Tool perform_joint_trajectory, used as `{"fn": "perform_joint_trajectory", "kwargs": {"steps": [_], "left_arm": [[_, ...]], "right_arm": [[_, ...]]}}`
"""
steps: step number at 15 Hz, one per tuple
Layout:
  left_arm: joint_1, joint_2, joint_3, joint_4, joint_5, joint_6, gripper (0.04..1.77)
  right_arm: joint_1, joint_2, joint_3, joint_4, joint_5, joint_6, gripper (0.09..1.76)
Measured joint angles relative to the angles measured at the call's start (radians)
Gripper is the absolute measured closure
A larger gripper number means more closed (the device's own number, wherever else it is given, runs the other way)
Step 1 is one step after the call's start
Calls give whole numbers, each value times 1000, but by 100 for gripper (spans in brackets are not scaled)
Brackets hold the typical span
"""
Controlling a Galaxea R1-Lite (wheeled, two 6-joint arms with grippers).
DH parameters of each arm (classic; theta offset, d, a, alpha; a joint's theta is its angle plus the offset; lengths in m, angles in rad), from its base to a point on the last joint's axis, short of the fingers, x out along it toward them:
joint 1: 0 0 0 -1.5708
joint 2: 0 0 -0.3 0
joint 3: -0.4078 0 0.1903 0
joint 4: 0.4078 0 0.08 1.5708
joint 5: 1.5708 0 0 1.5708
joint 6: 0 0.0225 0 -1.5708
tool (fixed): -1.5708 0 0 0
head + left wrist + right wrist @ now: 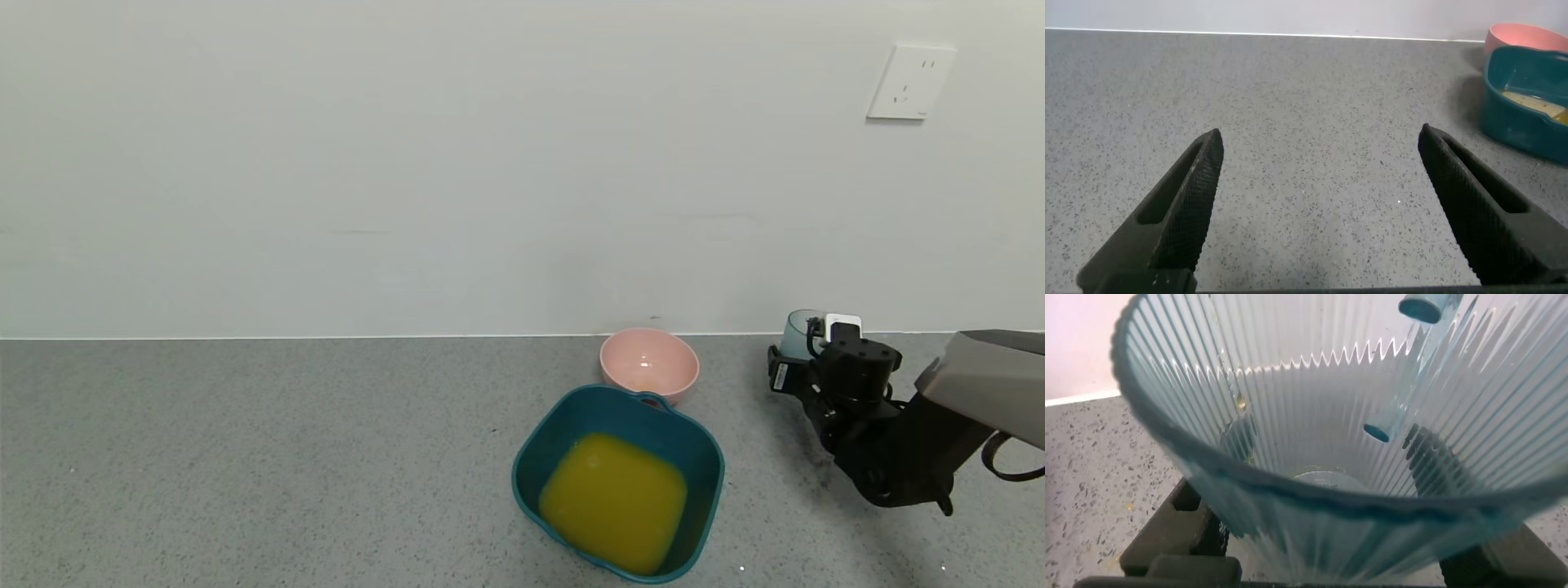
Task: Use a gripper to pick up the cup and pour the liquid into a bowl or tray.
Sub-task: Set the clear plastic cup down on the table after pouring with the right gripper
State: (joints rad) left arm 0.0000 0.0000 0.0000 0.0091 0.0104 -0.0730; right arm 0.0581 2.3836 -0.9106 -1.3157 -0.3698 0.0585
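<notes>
Nearest the counter's [245, 457] front edge, right of centre: teal tub [531, 457], square with rounded corners, holding orange-yellow liquid [614, 500] that covers its floor. Just behind it, touching or nearly so: round pink bowl [649, 363], a faint orange trace at the bottom. Left gripper [1319, 188] hovers low over bare counter, jaws spread wide, nothing between them. Toward the back edge on the right side, near the wall [408, 163]: right gripper [804, 359] clamped on the ribbed blue-grey cup [1331, 482], upright, apparently drained. White socket plate [911, 82] on wall above.
</notes>
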Motion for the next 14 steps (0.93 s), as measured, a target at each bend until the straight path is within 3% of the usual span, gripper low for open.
{"fn": "perform_joint_trajectory", "kwargs": {"steps": [14], "left_arm": [[0, 0, 0, 0, 0, 0, 9]], "right_arm": [[3, 77, -34, -43, -1, 0, 48]]}}
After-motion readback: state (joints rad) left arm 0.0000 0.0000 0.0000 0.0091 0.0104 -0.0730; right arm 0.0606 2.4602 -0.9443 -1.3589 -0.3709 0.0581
